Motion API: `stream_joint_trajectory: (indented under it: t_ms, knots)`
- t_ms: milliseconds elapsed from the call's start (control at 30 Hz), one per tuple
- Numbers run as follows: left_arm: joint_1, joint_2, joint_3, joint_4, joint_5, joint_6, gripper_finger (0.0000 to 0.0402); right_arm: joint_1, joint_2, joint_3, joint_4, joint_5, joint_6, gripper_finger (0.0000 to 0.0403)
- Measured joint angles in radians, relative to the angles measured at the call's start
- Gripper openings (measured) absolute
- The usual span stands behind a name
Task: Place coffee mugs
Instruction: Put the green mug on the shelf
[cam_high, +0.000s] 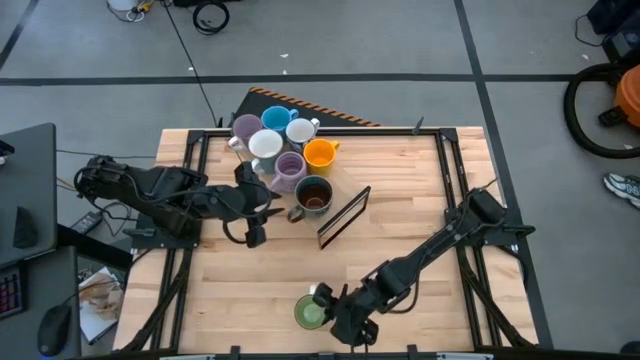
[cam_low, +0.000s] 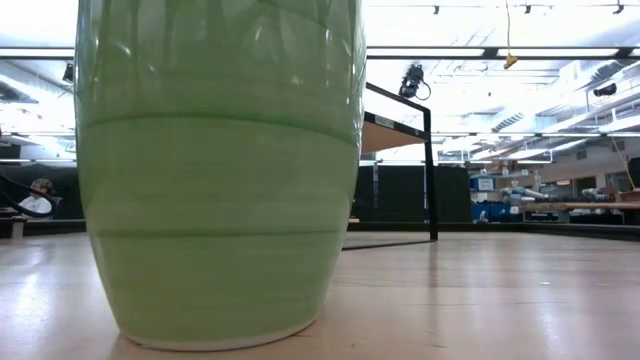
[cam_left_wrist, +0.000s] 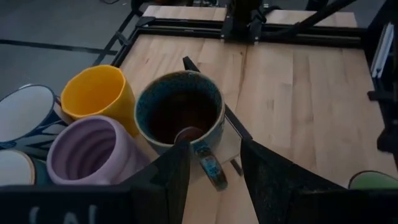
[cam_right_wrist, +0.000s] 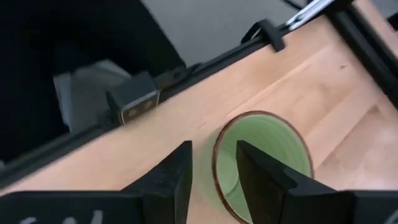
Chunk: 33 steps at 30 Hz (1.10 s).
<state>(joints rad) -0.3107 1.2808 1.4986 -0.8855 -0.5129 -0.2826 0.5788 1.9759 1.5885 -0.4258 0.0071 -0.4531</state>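
The green mug stands upright on its base near the table's near edge and fills the low view. My right gripper is open over its rim, one finger outside the wall and one inside, with a gap on each side. Near the far edge sit two lilac, two white, a blue and an orange mug. The dark teal mug stands just in front of that cluster. My left gripper is open, its fingers above and to the left of the teal mug.
An open black frame stands on edge just right of the teal mug. Black frame rails run along the table's sides. Bare wood spreads across the middle and right of the table.
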Motion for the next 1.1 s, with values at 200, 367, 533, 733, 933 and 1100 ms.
stream_joint_trajectory:
  t_ms: [200,367,533,733,933,1100]
  knots:
    - [0.0,0.0,0.0,0.007,0.0,-0.035,0.0148,0.002,0.078,0.062,-0.054,0.014,-0.097,0.013]
    - [0.0,0.0,0.0,0.006,0.001,-0.073,0.0148,-0.005,0.11,0.075,-0.091,0.034,-0.149,0.013]
    - [0.0,0.0,0.0,0.006,0.001,-0.075,0.0148,-0.014,0.122,0.076,-0.109,0.06,-0.154,0.0123]
    - [-0.001,0.0,0.0,0.006,0.012,-0.074,0.0148,-0.017,0.134,0.076,-0.141,0.05,-0.152,0.0078]
    - [-0.001,0.0,0.0,0.005,0.02,-0.073,0.0148,-0.018,0.134,0.074,-0.178,0.04,-0.131,0.0024]
    - [-0.001,0.0,0.0,0.005,0.02,-0.046,0.0148,-0.019,0.108,0.074,-0.273,0.033,-0.082,0.0024]
